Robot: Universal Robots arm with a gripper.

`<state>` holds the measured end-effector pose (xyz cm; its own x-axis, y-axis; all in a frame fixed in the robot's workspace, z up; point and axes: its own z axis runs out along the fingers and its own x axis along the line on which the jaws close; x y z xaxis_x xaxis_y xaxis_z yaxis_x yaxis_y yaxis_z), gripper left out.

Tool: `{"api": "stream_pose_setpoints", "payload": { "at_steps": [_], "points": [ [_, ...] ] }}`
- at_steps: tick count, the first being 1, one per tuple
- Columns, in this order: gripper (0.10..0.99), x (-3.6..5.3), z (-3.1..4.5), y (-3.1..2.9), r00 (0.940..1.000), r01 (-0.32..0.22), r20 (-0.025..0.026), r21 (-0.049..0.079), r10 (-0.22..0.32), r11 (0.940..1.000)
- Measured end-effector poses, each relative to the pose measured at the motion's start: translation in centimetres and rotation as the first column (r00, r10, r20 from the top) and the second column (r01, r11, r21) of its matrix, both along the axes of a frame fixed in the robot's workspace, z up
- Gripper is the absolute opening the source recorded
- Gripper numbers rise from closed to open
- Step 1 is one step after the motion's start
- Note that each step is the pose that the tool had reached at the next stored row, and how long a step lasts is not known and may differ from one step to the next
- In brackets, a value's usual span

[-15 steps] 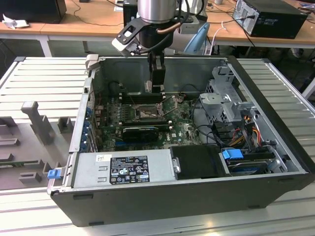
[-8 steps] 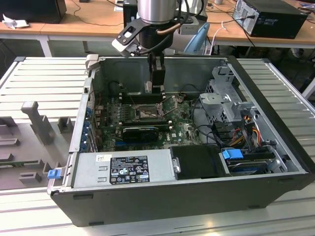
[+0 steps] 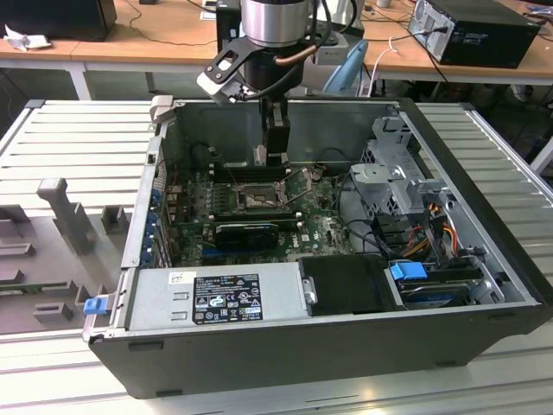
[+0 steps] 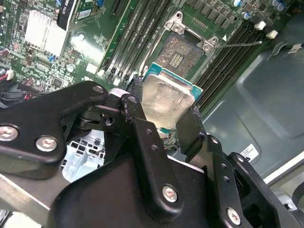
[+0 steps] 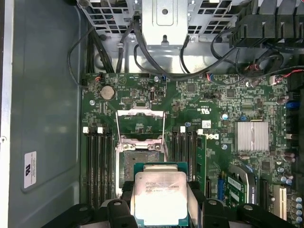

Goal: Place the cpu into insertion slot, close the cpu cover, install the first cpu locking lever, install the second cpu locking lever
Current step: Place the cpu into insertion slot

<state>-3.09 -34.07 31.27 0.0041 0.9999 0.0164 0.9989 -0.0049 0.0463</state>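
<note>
The bench (image 3: 73,130) was a pale grey top of long ribbed slats. A dark computer case (image 3: 328,346) lay on its side across the middle of it, open face upward. Towards the exterior view's left, grey moulded holders (image 3: 60,216) rested on the slats, near the case.

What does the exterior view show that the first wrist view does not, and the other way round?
Exterior view's own: the grey power supply along the front of the case, and the arm reaching down into it. First wrist view's own: the silver top face of the cpu, clamped in the end effector, and a round coin battery. Both share the green motherboard and the open insertion slot.
</note>
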Motion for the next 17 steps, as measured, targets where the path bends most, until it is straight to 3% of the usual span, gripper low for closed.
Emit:
{"api": "stream_pose_setpoints", "payload": {
  "at_steps": [4,8,11,17],
  "points": [
    [0.529,0.0,-0.73,0.02,1.0,0.0,-0.0065,0.0,0.0,1.0],
    [0.529,0.0,-1.26,0.02,1.0,0.0,-0.007,0.0,0.0,1.0],
    [0.529,0.0,-1.57,0.02,1.0,0.0,-0.0071,0.025,0.0,0.9997],
    [0.529,0.0,-2.63,0.02,1.0,0.0,-0.0072,0.026,0.0,0.9997]
  ]
}}
